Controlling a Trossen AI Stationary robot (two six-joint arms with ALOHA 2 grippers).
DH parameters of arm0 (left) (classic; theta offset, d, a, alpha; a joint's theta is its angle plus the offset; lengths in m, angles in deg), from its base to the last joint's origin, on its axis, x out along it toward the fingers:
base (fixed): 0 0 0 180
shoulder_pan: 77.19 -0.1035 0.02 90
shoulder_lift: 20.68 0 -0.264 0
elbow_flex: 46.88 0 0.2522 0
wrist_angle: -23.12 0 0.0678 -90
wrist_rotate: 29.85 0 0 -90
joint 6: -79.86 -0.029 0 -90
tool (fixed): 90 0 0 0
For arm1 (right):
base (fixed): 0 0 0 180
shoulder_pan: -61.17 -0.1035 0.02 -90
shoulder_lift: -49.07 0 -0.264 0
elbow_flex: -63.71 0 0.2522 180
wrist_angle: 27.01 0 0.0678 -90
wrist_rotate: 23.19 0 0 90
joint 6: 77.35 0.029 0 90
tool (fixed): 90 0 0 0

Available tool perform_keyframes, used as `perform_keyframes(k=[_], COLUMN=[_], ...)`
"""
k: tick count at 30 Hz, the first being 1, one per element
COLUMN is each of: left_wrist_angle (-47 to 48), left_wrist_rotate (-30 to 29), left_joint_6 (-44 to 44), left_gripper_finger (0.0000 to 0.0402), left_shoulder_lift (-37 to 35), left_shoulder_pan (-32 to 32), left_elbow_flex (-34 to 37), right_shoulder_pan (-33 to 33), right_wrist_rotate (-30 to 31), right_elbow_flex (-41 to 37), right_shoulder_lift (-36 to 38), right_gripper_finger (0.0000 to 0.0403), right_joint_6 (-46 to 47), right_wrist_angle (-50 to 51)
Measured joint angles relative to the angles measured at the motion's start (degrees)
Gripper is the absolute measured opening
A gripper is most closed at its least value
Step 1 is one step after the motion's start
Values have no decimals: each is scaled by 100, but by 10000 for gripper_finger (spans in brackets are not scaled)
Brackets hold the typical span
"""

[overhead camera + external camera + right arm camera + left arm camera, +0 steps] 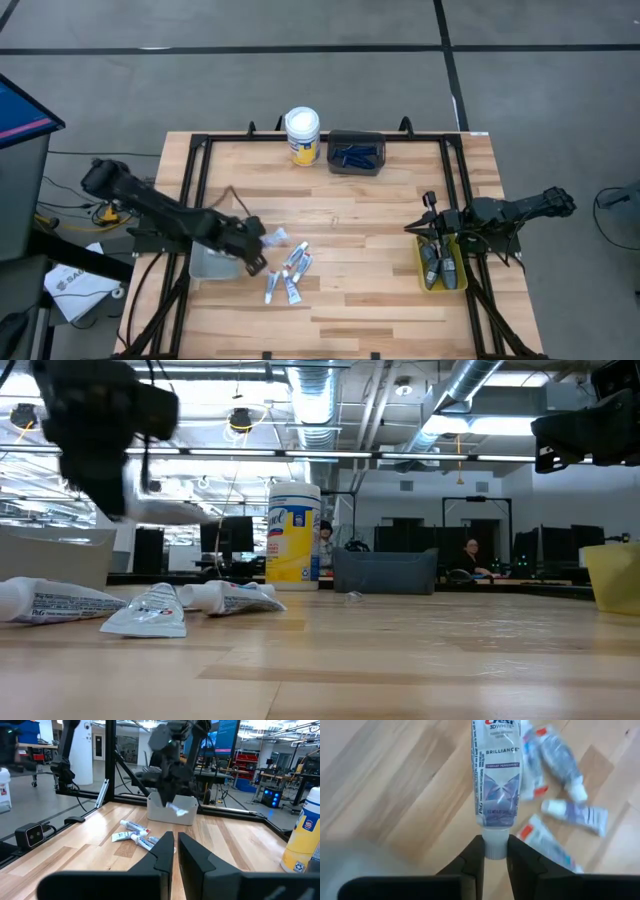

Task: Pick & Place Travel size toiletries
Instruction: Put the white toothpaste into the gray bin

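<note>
The left claw (495,862) is pinched on the ribbed white cap of a tube (496,780), a soft, flat-crimped toothpaste tube printed in white and pale violet. In the left wrist view the tube stands out straight from between the two dark, wedge-shaped fingers (472,865), clear of the pale planked wood below. In the high view this claw (262,245) sits left of centre in the lower half of the frame, just beside a translucent grey tray (213,265) with low walls.

Four more tubes (290,275) lie loose on the surface (370,210) just right of that claw, in a scattered heap near the middle bottom of the frame; the low view shows them crumpled and flat at the lower left.

The right claw (175,847) has its matte black fingers nearly together with only a slit between them, holding nothing. In the high view it hangs at the right over a narrow yellow tray (441,266) that holds dark grey oblong pods (437,262).

At the top centre stand a round yellow jar (302,135) with a white lid and a dark rectangular tray (357,153) of thin blue razors (356,153).
</note>
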Motion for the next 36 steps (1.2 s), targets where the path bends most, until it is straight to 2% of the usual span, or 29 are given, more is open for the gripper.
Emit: perform_keyframes(k=[8, 12, 16, 26, 32, 36], left_wrist_angle=[1828, 2520, 3124, 3177, 3167, 2298], left_wrist_rotate=[1203, 1385, 1467, 1463, 1461, 1460], left_joint_6=[750, 1375, 1621, 1674, 1670, 1627], left_gripper_finger=[52, 52, 54, 101, 144, 176], left_shoulder_lift=[-1532, -1992, -2139, -1884, -1811, -1831], left_shoulder_pan=[-263, -235, -193, -204, -204, -204], left_elbow_flex=[0, 0, 0, 0, 0, 1], right_shoulder_pan=[1, 1, 0, 1, 1, 1], right_wrist_rotate=[0, 0, 0, 0, -1, 0], right_elbow_flex=[0, -2, -1, -1, -1, -2], right_shoulder_lift=[0, 2, 0, 0, 0, 2], right_gripper_finger=[17, 17, 17, 17, 17, 17], right_joint_6=[0, 0, 0, 0, 0, 0], right_wrist_angle=[-2, -2, -1, 0, -2, 0])
